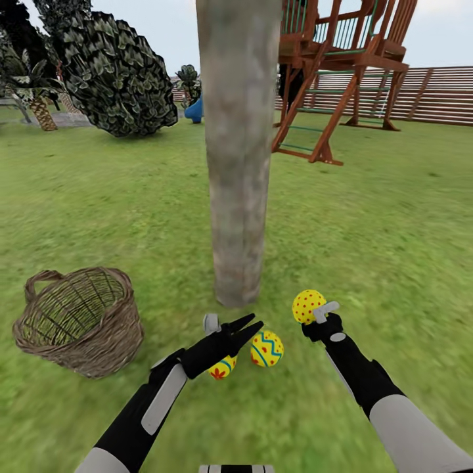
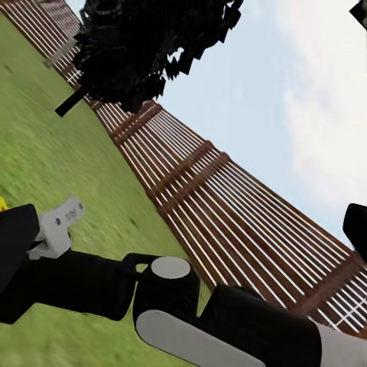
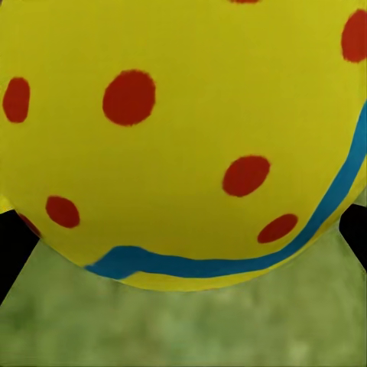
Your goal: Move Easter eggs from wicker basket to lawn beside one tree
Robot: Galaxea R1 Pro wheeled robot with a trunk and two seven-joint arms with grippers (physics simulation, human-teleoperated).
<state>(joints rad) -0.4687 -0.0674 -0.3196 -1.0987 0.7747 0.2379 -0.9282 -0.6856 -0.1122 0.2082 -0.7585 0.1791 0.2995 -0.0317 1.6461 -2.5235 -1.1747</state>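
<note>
The biggest risk now sits with the right tool (image 1: 314, 314), which holds the red-dotted Easter egg (image 1: 307, 305) low in the frame, right of centre, near the foot of the tree (image 1: 238, 164): its fingers are closed around the egg, and in the right wrist view the egg (image 3: 183, 138) bulges across the upper frame with dark finger edges at both sides and grass below. From these views I cannot tell whether the egg is touching the lawn (image 1: 394, 230) or hanging just above it; if it is let go while above the grass, a smooth rounded egg would probably roll, perhaps away from the trunk or into the two eggs lying at lower centre. Those are the zigzag egg (image 1: 267, 348) and the flower egg (image 1: 222, 368), side by side on the grass just in front of the trunk. The left tool (image 1: 248, 326) hangs over the flower egg with its dark fingers spread and nothing between them; any careless sweep of that arm could knock either egg away from the tree. The wicker basket (image 1: 82, 322), at lower left and well apart from the eggs, looks empty through its open weave, though its far inner wall is partly hidden. The held egg is bright yellow, glossy, scattered with round red dots and crossed by a blue-green band near one end. The left wrist view looks out over grass to a slatted wooden fence (image 2: 229, 206).
</note>
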